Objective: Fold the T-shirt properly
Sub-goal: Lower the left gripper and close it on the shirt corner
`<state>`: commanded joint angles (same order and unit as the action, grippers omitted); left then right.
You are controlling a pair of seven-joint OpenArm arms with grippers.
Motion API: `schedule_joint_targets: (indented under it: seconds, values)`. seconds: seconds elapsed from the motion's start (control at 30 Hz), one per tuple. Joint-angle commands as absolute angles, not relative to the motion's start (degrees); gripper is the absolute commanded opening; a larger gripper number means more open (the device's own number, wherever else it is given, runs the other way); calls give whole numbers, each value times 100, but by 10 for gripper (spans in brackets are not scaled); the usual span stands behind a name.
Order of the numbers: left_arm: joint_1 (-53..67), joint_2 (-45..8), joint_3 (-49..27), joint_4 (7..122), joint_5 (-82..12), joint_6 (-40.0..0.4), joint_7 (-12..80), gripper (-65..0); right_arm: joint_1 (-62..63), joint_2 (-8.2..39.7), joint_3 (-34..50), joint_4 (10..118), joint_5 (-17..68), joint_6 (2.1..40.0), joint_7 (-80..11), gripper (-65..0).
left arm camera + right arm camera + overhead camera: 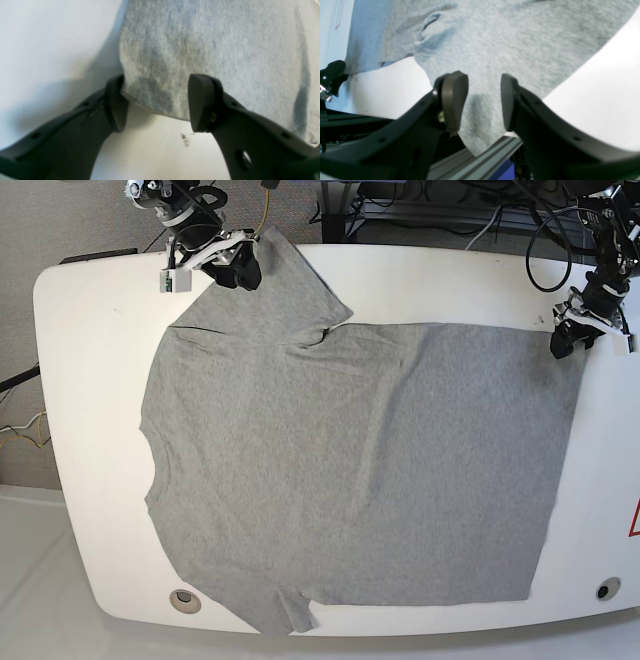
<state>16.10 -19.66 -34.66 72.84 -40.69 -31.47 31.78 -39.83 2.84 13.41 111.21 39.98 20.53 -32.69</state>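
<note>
Left jaws agape | right jaws agape | T-shirt corners between, ungripped

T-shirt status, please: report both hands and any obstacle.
Left hand open at a shirt corner. Right hand open over a sleeve at the table edge. T-shirt spread flat, plain side up, unfolded. No obstacle seen.
</note>
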Motion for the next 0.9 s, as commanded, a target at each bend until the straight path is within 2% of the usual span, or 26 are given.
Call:
schedule_joint_targets:
  seconds: [0.07,0.43,0.9]
  values:
    - [1612,-1964,-3463,7282,-4065,-3149,3181,-338,-3979,280,1341,11119,4001,2052,-3272,-417]
    - [1589,-1975,-3466,7264,-4049,-3155,3184,-640,-3950,276,1350,11109,3971,2047,-3280,-414]
    - [1602,-2007,-3494,7211,-4051,-3134,3083,-650,-3926,277,1346,11112,3958,2030,-3283,-418]
